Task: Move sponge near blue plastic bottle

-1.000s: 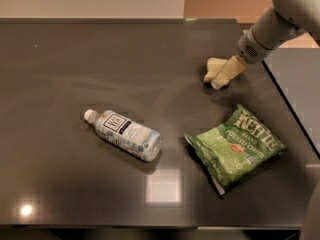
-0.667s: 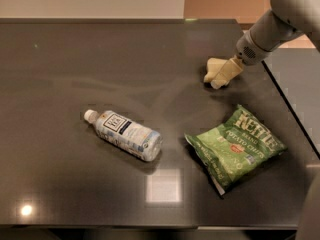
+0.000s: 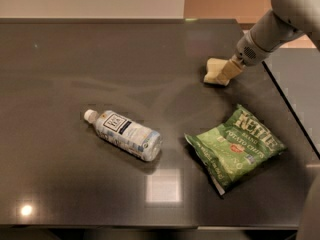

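Early stage: sponge (image 3: 213, 70) lies on counter (image 3: 75, 59) well apart from blue plastic bottle (image 3: 125, 134), far up-right of it, w/ pincer (image 3: 229, 73) there too, at sponge; can't tell if gripping; move still to do.

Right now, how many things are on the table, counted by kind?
Water bottle: 1
Green chip bag: 1
Sponge: 1
Total: 3 things on the dark table
The robot's pincer is not counted. It is at the sponge, near the table's far right edge.
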Tool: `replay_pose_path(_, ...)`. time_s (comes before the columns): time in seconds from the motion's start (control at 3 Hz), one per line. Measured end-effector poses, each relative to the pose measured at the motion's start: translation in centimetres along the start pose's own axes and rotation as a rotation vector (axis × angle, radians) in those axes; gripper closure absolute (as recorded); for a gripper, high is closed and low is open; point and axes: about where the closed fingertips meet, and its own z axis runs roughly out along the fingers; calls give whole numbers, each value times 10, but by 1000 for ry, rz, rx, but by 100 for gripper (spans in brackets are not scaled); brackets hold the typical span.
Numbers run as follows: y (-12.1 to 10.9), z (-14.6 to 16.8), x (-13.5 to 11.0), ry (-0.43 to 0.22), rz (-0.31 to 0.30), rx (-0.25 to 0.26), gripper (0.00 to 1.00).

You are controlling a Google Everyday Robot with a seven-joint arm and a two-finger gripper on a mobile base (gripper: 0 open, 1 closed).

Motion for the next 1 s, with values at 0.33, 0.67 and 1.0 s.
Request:
replay_pose_path(0.33,9,-16,-4,-9,1,-20,96)
replay_pose_path(0.67,27,-30,-12,-21,-28,-45,100)
replay_pose_path(1.0,63,-36,-27,-18,-130,-96,100)
